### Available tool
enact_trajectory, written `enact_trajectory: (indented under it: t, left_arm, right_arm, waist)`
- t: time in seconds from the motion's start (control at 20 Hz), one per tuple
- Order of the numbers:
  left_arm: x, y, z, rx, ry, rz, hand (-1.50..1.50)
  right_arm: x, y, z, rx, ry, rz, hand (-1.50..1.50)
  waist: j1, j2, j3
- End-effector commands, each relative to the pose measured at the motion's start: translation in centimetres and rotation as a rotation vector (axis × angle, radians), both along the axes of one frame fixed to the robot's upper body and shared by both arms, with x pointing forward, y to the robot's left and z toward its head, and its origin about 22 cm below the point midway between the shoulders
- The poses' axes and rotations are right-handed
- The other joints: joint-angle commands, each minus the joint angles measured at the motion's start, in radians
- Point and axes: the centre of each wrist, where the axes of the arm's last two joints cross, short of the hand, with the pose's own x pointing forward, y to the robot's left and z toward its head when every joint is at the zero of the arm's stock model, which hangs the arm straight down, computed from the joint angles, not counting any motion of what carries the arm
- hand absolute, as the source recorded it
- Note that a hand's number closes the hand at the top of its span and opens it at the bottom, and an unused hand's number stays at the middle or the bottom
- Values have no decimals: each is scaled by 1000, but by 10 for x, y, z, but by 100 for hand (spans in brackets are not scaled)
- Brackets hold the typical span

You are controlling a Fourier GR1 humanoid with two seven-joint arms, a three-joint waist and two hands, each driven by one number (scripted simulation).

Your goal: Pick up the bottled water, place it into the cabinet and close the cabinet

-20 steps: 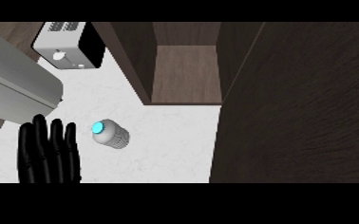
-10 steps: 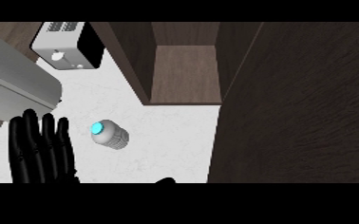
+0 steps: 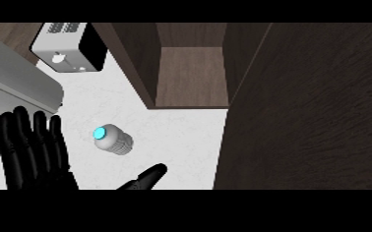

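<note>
The bottled water [image 3: 112, 140], clear with a light blue cap, stands on the white counter [image 3: 174, 128], seen from above. The open cabinet [image 3: 190, 73] of dark wood is behind it, and its door [image 3: 298, 108] swings out along the right side. My left hand [image 3: 33, 150] is at the lower left, open with fingers straight up, just left of the bottle and not touching it. The thumb of my left hand [image 3: 145, 178] rises from the lower edge, below and right of the bottle, straight and apart from it.
A white and black toaster [image 3: 69, 46] stands at the back left. A grey appliance surface [image 3: 25, 83] fills the left edge. The cabinet door blocks the whole right side.
My left thumb has come into view from the lower edge and risen toward the bottle. My left hand has drifted slightly left and up. The bottle has not moved.
</note>
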Motion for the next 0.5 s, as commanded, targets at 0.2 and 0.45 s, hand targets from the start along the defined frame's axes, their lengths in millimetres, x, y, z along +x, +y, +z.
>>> enact_trajectory:
  t: [0.2,0.45]
  left_arm:
    - [25,20,-15,-52,54,61,-150]
    - [26,47,-47,-24,125,97,-150]
  right_arm:
    - [-32,-14,23,-16,-72,-24,-150]
    - [-29,-20,27,-22,-74,-20,-150]
  waist:
    - [-2,2,0]
    - [-1,2,-2]
